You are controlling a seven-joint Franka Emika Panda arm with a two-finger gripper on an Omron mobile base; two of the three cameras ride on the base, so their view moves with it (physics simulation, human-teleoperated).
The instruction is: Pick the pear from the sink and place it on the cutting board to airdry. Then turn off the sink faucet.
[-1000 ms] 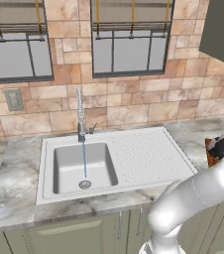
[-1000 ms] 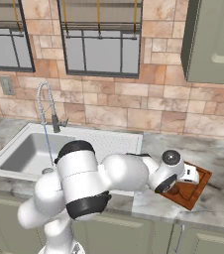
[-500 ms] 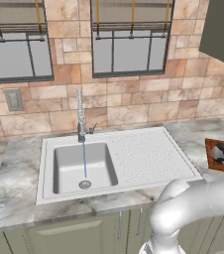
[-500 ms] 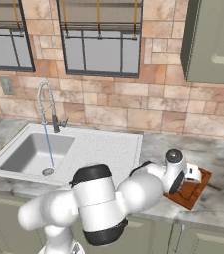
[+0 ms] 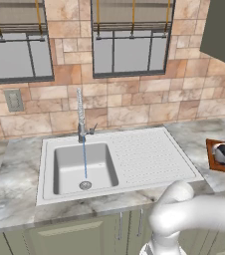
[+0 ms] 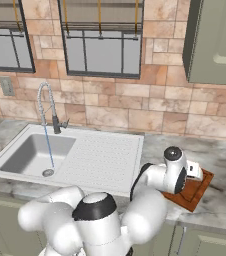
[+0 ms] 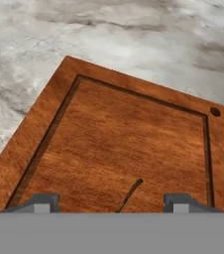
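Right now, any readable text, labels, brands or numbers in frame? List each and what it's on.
None readable in any view.
Board: bare wood grain, no mark or brand.
Sink and faucet: no lettering.
Wall plate: blank.
Cabinet: plain.

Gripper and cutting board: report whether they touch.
Cannot tell. In the hand view the gripper hangs over the cutting board, but no contact or gap shows plainly.
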